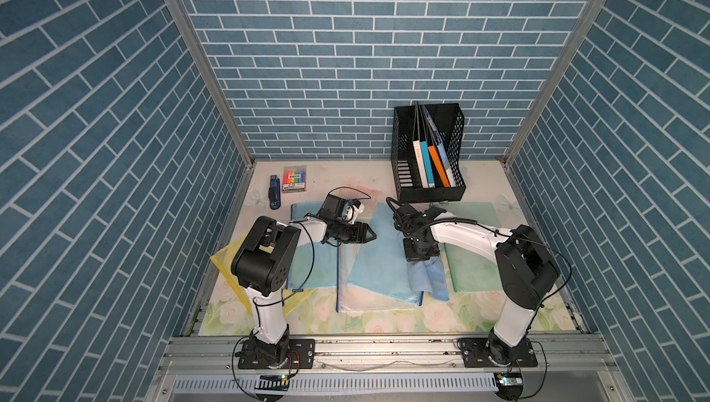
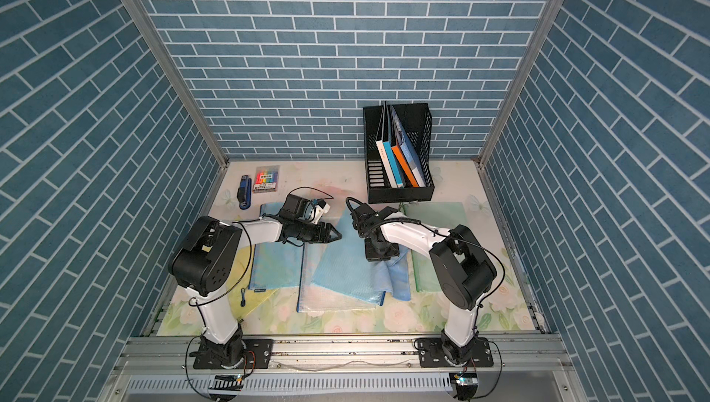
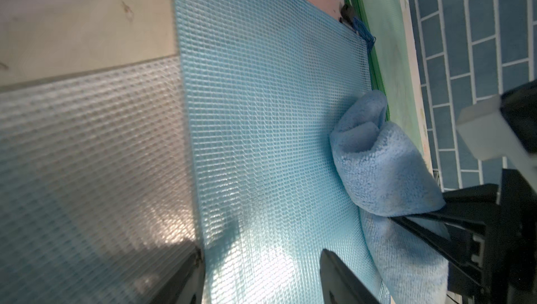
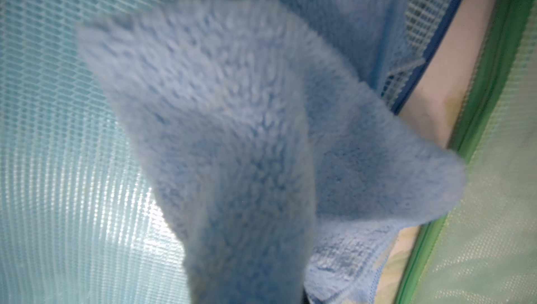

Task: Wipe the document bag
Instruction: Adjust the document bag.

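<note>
At centre of the floral table: light blue mesh document bag, lying skewed atop a clear mesh bag.
Right claw, tips hidden under its wrist in both top views, clamped tight on a blue fleecy cloth at the bag's edge. Left claw partly spread, empty, over the opposite edge. Black mesh file rack holds upright books.

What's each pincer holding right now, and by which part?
The right pincer grips the blue cloth by a bunched fold; the rest lies along the edge of the blue mesh bag. The left pincer, open, holds nothing.
</note>
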Action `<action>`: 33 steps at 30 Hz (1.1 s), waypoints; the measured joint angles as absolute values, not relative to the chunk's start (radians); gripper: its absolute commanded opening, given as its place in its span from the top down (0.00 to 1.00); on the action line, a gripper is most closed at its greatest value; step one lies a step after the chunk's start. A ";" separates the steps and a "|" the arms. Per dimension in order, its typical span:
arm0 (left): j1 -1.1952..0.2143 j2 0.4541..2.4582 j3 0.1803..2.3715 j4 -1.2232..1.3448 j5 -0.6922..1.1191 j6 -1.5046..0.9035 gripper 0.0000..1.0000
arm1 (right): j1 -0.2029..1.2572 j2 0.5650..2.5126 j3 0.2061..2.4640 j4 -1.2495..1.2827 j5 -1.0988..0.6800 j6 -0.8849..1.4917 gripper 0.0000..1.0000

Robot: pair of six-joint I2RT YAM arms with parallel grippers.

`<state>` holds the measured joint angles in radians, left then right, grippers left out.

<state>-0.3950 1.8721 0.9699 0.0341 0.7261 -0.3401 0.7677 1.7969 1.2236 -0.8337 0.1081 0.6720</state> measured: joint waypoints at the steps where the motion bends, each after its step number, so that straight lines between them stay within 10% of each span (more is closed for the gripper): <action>1: -0.395 1.872 0.960 0.050 0.738 -0.354 0.41 | 0.768 1.797 1.221 -0.831 0.107 0.672 1.00; 13: -0.395 1.871 0.811 0.337 0.855 -0.561 0.53 | 0.770 1.797 1.193 -0.806 0.097 0.672 1.00; 33: -0.406 1.812 0.612 0.885 0.903 -0.904 0.23 | 0.779 1.819 1.182 -0.780 0.078 0.672 1.00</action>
<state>-0.4061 1.8118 0.6125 0.8848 0.9031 -0.9043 0.7788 1.8194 1.1824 -0.7803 0.0776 0.6720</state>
